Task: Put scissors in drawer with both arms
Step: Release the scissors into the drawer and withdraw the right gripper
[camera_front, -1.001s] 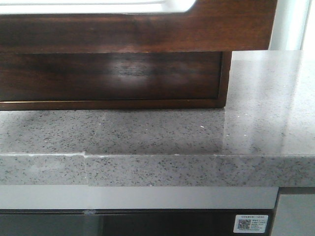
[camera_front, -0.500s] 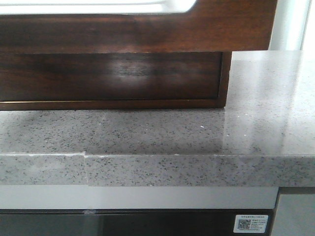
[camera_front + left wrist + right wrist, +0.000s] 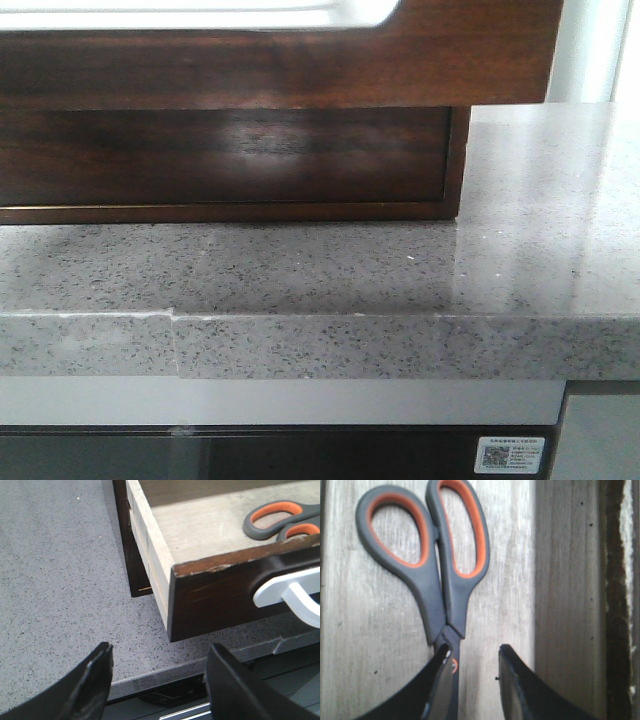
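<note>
- The drawer (image 3: 210, 595) is pulled out over the grey counter (image 3: 300, 270); its dark wood front (image 3: 300, 65) fills the top of the front view.
- The scissors (image 3: 432, 575) lie flat on the drawer's pale wood floor (image 3: 350, 645), grey handles with orange lining, blades closed.
- In the left wrist view the handles (image 3: 280, 522) sit just behind the drawer front.
- The right gripper (image 3: 472, 677) hovers over the scissors, jaws apart and holding nothing; one fingertip (image 3: 437, 680) covers the pivot, the other is over bare floor beside the blades.
- The left gripper (image 3: 160, 680) hangs near the drawer's left front corner, above the counter edge, jaws wide and empty.
- A white handle (image 3: 295, 587) sits in the front's cut-out.
</note>
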`<state>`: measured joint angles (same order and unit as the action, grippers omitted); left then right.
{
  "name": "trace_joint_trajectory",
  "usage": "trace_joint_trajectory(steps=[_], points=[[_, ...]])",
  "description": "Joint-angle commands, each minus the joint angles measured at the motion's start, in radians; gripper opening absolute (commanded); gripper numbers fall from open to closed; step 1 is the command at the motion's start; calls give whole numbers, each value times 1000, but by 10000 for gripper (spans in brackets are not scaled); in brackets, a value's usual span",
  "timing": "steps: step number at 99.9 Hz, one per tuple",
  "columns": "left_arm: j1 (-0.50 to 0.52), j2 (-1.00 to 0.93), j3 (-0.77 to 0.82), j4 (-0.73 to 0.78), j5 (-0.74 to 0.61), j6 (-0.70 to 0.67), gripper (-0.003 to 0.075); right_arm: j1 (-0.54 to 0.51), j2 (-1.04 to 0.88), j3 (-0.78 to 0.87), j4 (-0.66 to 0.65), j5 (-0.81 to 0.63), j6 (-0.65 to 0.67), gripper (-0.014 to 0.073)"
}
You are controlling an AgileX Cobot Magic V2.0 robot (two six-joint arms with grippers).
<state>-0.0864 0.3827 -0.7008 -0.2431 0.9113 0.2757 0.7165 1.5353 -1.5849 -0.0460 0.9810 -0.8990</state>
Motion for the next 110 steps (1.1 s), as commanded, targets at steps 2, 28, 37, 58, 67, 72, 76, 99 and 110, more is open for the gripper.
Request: trace_joint_trajectory(steps=[2,28,37,58,67,72,76,99,110], points=[[-6,13,-34,-19,-62,-10,384,0,-58,-30,-31,-29,-2,210],[-6,13,-34,-19,-62,-10,384,-13,-210,-77,-32,11,165,210],[-6,13,-34,-19,-62,-10,384,-49,-271,-77,-32,46,260,210],[-6,13,-34,-19,-62,-10,384,-261,-421,-3,-32,100,458,210],[-6,13,-34,-19,-62,-10,384,-373,-500,94,-32,59,560,210],[-6,13,-34,-19,-62,-10,384,-427,-546,160,-32,22,623,210],[-6,13,-34,-19,-62,-10,384,-463,-587,221,-32,-14,682,210],[-6,13,-34,-19,-62,-10,384,-619,-796,548,-32,-161,912,210],[-6,13,-34,-19,-62,-10,384,-624,-864,687,-32,-167,971,211]])
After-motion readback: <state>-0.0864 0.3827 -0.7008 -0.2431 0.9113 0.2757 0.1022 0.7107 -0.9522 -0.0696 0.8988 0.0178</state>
